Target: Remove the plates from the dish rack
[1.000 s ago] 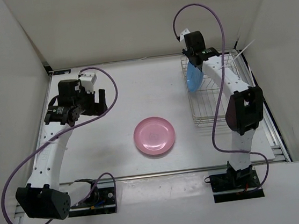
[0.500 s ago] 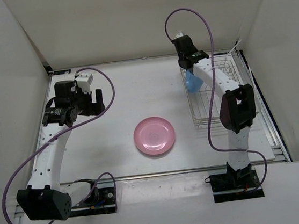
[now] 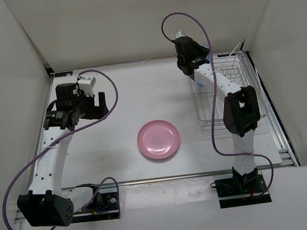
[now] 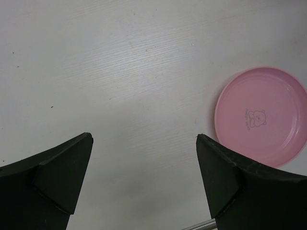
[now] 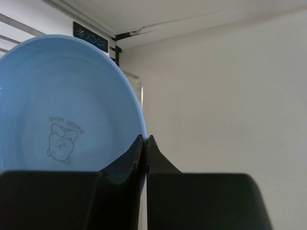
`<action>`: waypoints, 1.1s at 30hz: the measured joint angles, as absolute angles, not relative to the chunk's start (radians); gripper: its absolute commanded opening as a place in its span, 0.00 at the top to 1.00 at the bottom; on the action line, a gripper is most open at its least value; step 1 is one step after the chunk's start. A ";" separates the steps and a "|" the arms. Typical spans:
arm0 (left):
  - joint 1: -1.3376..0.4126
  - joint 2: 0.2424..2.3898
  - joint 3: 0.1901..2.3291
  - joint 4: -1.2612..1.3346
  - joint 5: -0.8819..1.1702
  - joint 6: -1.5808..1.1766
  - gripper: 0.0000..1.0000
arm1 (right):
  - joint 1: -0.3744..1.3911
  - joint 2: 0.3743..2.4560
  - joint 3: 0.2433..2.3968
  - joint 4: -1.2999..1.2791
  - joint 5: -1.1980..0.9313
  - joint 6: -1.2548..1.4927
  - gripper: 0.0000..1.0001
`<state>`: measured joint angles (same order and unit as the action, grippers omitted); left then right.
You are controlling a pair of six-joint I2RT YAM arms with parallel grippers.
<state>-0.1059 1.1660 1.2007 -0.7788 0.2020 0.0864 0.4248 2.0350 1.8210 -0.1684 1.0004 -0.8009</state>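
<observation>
Blue plate (image 5: 62, 120): you have it on edge toward the table's (image 3: 112, 97) far right corner, at the far-left corner of the dish rack (image 3: 206, 113). Neither view shows whether its lower rim is clear of the wires.
Right gripper (image 5: 145, 139): clenched on the blue plate's raised rim, with one finger on each face and the tips nearly meeting.
Pink plate (image 3: 158, 139): already out, lying flat and face up mid-table, a little toward the near edge.
Left gripper (image 4: 144, 138): released and empty, hovering over bare table nearer the left edge, with the pink plate off to one side.
Handling: expect a light, stiff plastic plate. It shouldn't flex or break, but the glossy surface looks slippery in a thin pinch.
Where to hold: the rim is your only real purchase, so keep the pinch deep over the raised lip rather than on its very edge.
Risk: held at one point, the plate may swing or slide if you turn quickly, so carry it slowly and lay it flat beside the pink one.
</observation>
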 measured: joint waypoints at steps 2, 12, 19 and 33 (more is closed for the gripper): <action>-0.106 1.167 1.201 -0.778 0.202 0.086 0.00 | 0.425 2.023 1.800 -0.126 1.013 -0.834 1.00; -0.106 1.264 1.242 -0.725 0.192 0.081 0.00 | 0.429 1.727 1.746 -0.139 1.029 -0.845 1.00; -0.123 1.370 1.406 -0.698 0.356 0.070 0.00 | 0.429 1.517 1.788 -0.391 0.810 -0.607 1.00; -0.527 1.649 1.849 -0.766 0.517 0.117 0.04 | 0.416 1.339 1.563 -0.722 -0.112 -0.352 1.00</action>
